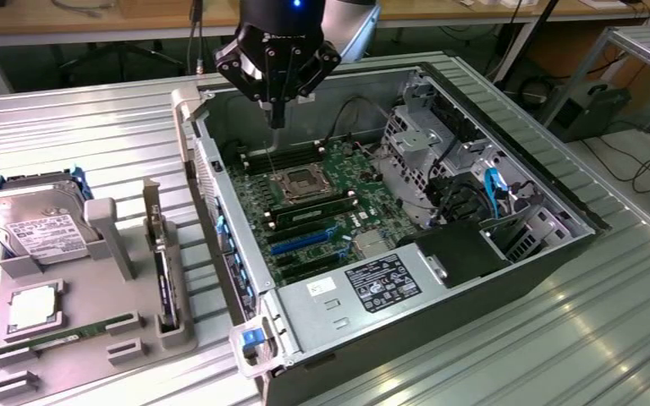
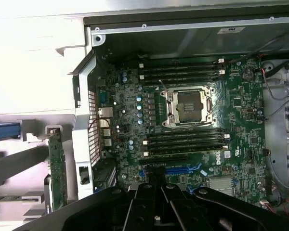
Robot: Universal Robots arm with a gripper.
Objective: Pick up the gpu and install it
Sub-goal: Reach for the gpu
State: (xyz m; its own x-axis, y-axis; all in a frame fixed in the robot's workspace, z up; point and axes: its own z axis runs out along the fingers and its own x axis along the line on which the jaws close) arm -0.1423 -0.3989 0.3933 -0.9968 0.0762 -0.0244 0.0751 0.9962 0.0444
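Table: a ribbed metal table (image 1: 77,118) carried everything.
Computer case: the case (image 1: 574,211) (image 2: 183,36) lay open on its side towards the exterior view's right, its inside exposed.
Motherboard: the green motherboard (image 1: 337,211) (image 2: 241,101) covered the case floor, with blue expansion slots along the edge nearer the power supply.
Holder: a grey holder (image 1: 88,338) (image 2: 19,163) sat on the table just beside the case, on the exterior view's left.
Gripper: the gripper (image 1: 277,114) (image 2: 156,179) hung above the case's far end, over the board near the processor socket. Its fingers were pressed together into a thin point with nothing between them.
Hard drive: a silver hard drive (image 1: 43,224) with a white label lay at the holder's far end.
gpu: the gpu (image 1: 166,283) (image 2: 57,168) stood on edge in a slot on the holder's side nearest the case, outside the case and well apart from the gripper.
Processor socket: the socket (image 1: 302,183) (image 2: 189,107) sat between rows of memory slots.
Memory stick: a narrow green memory stick (image 1: 71,334) lay flat in the holder.
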